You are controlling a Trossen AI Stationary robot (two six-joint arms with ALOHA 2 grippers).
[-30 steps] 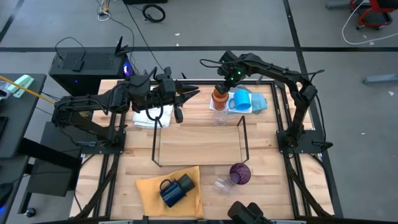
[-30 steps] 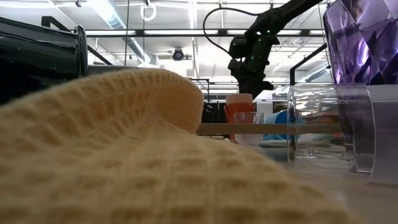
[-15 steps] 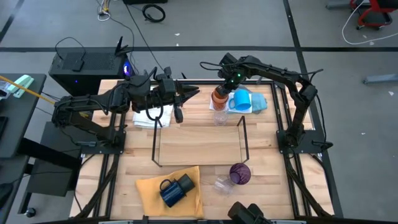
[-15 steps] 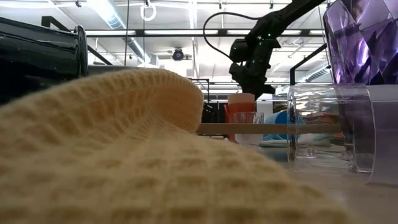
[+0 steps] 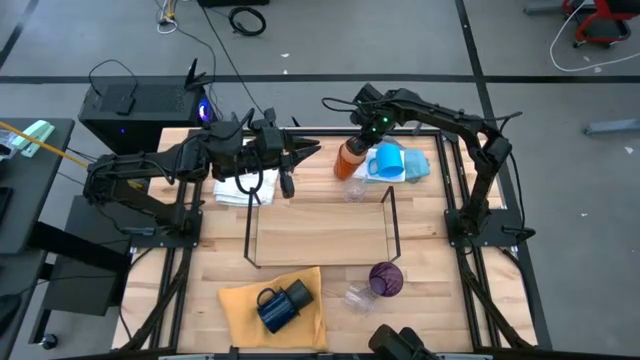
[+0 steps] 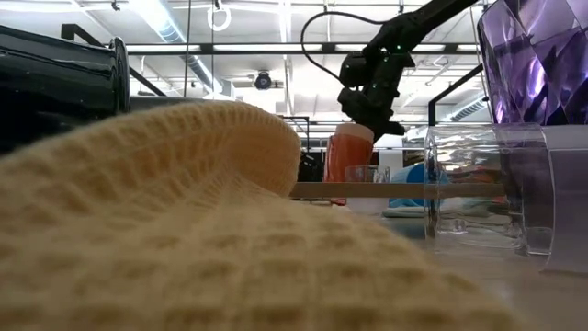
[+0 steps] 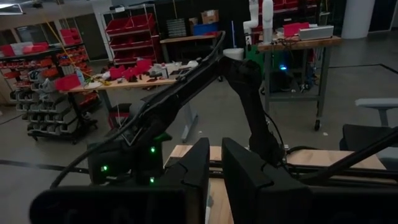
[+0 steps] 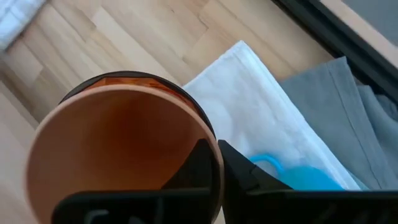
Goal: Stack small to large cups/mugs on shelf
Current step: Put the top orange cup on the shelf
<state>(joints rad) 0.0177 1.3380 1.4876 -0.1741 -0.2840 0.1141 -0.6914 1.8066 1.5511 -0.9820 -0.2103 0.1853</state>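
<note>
The right gripper [image 5: 358,141] pinches the rim of an orange cup [image 5: 347,158], one finger inside the wall and one outside, and holds it tilted near the far edge of the table [image 5: 200,275], just beyond the far rail of the shelf [image 5: 320,232]. In the low view the cup [image 6: 348,152] hangs slanted under the gripper [image 6: 375,118]; whether its base touches the wood cannot be told. A small clear glass [image 5: 353,189] stands just beside the cup on the shelf side, and a bright blue handled mug [image 5: 388,161] lies on a white cloth [image 5: 412,167] toward the far right corner. The shelf, a light-wood board in a thin black wire frame, sits in the middle of the table with nothing on its board. Near the front edge a dark navy mug [image 5: 276,310] and a black cup [image 5: 298,293] lie on a yellow cloth [image 5: 240,300], with a purple translucent cup [image 5: 386,279] and a second clear glass [image 5: 358,296] to their right. The left gripper [image 5: 312,150] hovers above the far left part of the table over a folded white towel [image 5: 234,189], its fingers [image 7: 200,168] pressed nearly together on nothing.
</note>
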